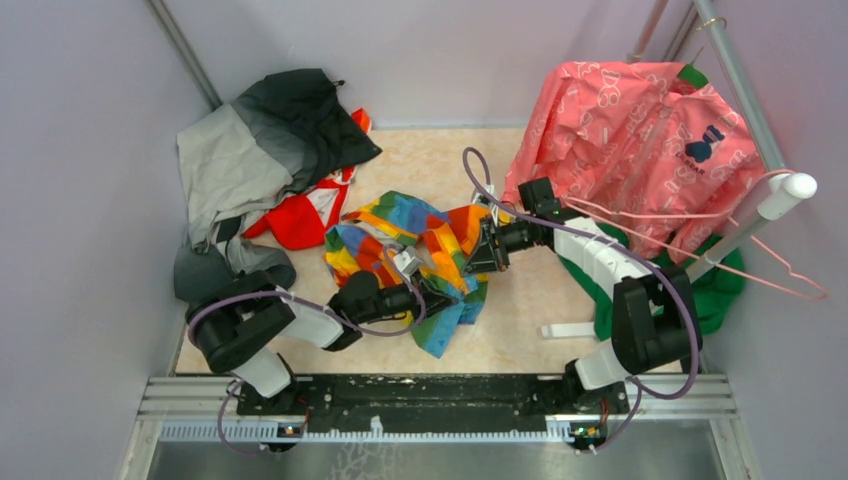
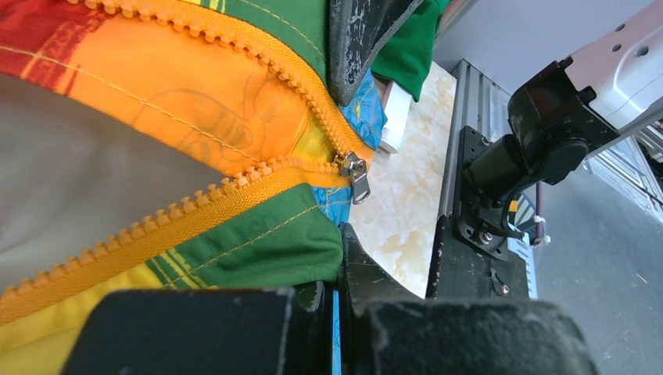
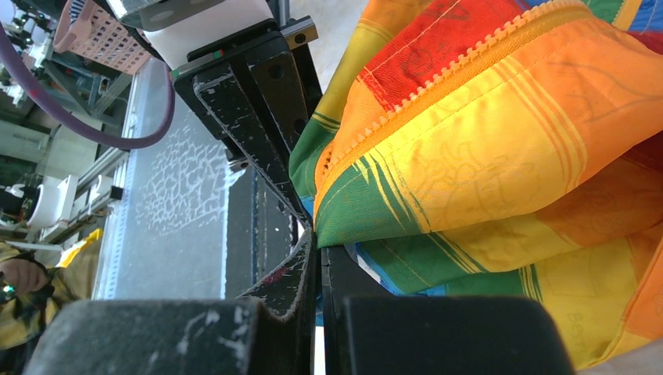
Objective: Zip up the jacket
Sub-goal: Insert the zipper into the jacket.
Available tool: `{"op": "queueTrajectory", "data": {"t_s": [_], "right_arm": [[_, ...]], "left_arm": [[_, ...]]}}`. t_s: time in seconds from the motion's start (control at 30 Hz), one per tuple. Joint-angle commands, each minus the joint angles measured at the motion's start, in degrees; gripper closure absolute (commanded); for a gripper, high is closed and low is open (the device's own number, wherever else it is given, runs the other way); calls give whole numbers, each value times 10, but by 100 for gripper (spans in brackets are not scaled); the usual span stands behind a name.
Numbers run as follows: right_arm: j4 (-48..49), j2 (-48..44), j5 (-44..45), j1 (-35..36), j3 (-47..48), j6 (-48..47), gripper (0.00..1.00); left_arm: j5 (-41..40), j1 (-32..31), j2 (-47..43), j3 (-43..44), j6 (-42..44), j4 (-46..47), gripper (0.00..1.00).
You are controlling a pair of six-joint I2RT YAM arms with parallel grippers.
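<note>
The rainbow-striped jacket [image 1: 410, 240] lies crumpled mid-table. My left gripper [image 1: 422, 292] is shut on its lower edge, with a thin blue fold pinched between the fingers [image 2: 367, 273] in the left wrist view. There the orange zipper's two toothed halves meet at the silver slider [image 2: 356, 173] and spread apart to the left over the pale lining [image 2: 78, 180]. My right gripper [image 1: 480, 252] is shut on the jacket's green-and-orange corner [image 3: 352, 211], just beside the left gripper [image 3: 250, 109]. A zipper tape [image 3: 453, 74] runs across the fabric above.
A grey-and-black jacket [image 1: 260, 150] and a red garment [image 1: 300, 218] are heaped at the back left. A pink patterned garment [image 1: 640, 140] lies under a white rack bar [image 1: 790, 188] at right, on a green cloth [image 1: 715, 285] and beneath a pink hanger [image 1: 790, 272].
</note>
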Motion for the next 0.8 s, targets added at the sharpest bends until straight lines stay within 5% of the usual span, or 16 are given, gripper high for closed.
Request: {"op": "queueTrajectory", "data": {"t_s": [0.0, 0.77], "right_arm": [[35, -16, -27, 4, -1, 5, 100], [94, -24, 3, 9, -22, 57, 100]], "left_arm": [[19, -3, -24, 5, -6, -48, 100], [179, 35, 17, 61, -87, -99, 100]]}}
